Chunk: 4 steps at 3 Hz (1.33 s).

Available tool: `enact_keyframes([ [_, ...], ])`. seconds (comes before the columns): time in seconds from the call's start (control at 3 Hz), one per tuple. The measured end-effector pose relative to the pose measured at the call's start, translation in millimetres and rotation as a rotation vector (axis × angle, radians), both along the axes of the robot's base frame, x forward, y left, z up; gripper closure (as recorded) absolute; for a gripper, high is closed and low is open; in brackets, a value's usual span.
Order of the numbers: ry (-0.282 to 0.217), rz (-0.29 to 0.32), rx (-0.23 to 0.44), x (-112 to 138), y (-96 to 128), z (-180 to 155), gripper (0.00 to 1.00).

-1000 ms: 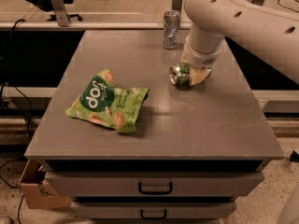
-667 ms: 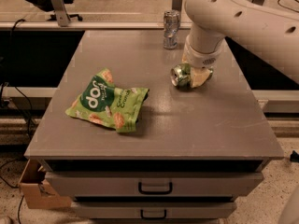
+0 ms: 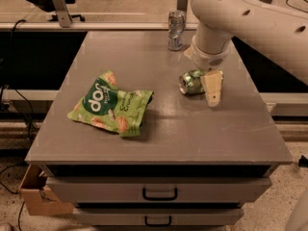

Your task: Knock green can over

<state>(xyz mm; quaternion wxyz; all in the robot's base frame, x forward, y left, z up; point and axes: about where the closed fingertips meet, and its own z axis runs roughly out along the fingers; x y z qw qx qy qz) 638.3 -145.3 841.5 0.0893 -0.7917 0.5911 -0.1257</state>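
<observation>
I counted one green snack bag [image 3: 111,110] lying flat, well to the left of the gripper [image 3: 211,88], and two cans. The silver-grey can [image 3: 176,30] stood upright beyond the gripper. The green can [image 3: 193,81] lay on its side right beside the gripper, long axis roughly left-right, silver top pointing left. The gripper was open.

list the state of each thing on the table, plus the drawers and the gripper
green can: on its side, top toward the snack bag
silver can: upright at the far edge
snack bag: lying flat, crumpled
top drawer: shut
lower drawer: shut
gripper: low over the table, right beside the green can
</observation>
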Motion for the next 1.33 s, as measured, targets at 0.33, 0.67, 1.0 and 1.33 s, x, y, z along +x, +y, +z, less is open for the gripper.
enact_keyframes([
  [0.33,0.0,0.0,0.0,0,0,0,0.0],
  [0.67,0.003,-0.014,0.072,-6,-14,13,0.0],
  [1.0,-0.013,-0.05,0.157,-18,-42,37,0.0],
  [1.33,-0.044,-0.088,0.219,-33,-66,58,0.0],
])
